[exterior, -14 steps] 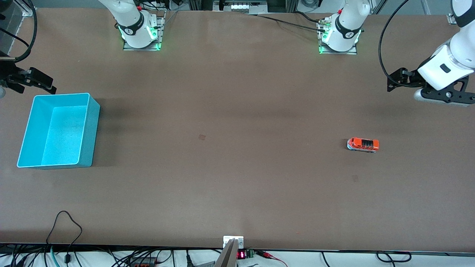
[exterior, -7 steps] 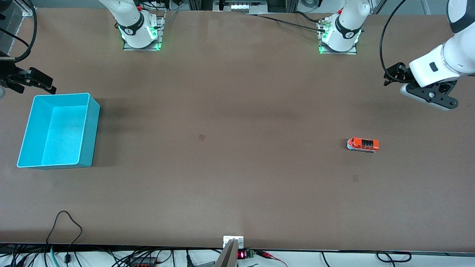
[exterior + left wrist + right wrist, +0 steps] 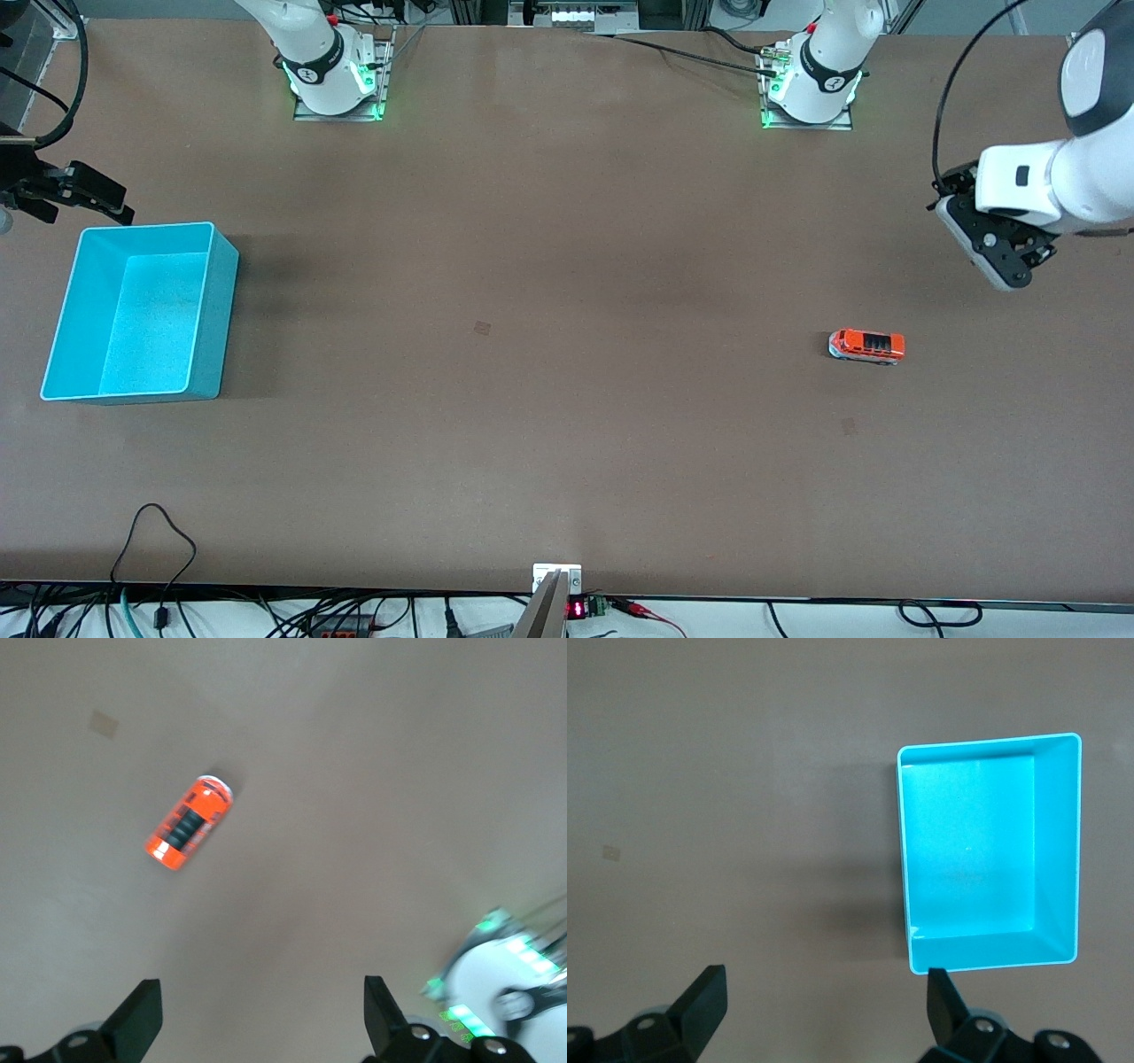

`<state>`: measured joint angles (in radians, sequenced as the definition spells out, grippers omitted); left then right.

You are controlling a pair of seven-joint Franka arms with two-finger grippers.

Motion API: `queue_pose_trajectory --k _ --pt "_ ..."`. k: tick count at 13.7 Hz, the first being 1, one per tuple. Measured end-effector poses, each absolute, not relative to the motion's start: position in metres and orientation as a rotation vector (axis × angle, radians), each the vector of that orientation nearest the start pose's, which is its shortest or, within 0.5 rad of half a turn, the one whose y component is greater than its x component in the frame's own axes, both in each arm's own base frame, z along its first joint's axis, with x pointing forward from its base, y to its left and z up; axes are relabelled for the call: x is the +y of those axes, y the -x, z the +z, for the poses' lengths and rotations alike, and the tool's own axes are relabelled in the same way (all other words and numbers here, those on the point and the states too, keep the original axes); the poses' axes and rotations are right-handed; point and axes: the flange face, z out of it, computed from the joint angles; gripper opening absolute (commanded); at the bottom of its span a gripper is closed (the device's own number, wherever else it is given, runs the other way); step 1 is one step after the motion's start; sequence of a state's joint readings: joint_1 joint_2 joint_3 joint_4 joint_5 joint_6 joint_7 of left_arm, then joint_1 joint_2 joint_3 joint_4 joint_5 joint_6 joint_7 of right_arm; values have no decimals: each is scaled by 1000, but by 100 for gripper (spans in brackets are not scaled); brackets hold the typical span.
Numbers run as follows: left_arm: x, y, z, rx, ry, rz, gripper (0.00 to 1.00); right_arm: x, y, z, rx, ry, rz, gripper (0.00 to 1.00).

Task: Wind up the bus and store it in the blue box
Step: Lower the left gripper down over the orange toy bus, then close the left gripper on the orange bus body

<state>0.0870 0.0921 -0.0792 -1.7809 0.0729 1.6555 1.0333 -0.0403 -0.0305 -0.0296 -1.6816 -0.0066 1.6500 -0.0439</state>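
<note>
The small orange bus [image 3: 866, 346] with black roof windows stands alone on the brown table toward the left arm's end; it also shows in the left wrist view [image 3: 189, 822]. My left gripper [image 3: 999, 257] hangs in the air over bare table beside the bus, open, with nothing between its fingers [image 3: 261, 992]. The blue box [image 3: 216, 310] sits empty toward the right arm's end. My right gripper [image 3: 106, 197] waits open over the table by the box's edge [image 3: 904, 859], its fingers empty [image 3: 823, 979].
The two arm bases [image 3: 337, 80] [image 3: 811, 84] stand at the table's edge farthest from the front camera. Small dark patches mark the table [image 3: 482, 328] [image 3: 849, 426]. A loose cable [image 3: 159, 532] loops onto the table's nearest edge.
The left arm has swung its gripper downward and toward the bus, turning it to point at the table. The right arm, the bus and the box have not moved.
</note>
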Motion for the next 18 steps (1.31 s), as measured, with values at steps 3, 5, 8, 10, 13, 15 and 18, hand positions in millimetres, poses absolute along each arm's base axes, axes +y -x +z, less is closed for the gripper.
queue_pose_trajectory --k 3,5,8,10,13,15,18 --pt "14 -579 412 1762 2609 270 100 -39 -549 596 40 3147 2 100" --pt "11 -578 366 1876 2487 185 100 -39 -549 596 40 3147 2 100" --pt "16 -576 304 2054 2320 97 100 -40 -549 596 41 3147 2 100" --pt "27 -578 267 2129 2259 75 100 -40 -549 596 41 3147 2 100" --pt "32 -578 228 2177 2244 83 100 -40 -549 596 40 3147 2 100" --pt "30 -579 221 2185 2232 69 100 -40 -549 596 40 3147 2 100" --pt "29 -581 216 2182 2192 8 99 -40 -549 596 40 3147 2 100"
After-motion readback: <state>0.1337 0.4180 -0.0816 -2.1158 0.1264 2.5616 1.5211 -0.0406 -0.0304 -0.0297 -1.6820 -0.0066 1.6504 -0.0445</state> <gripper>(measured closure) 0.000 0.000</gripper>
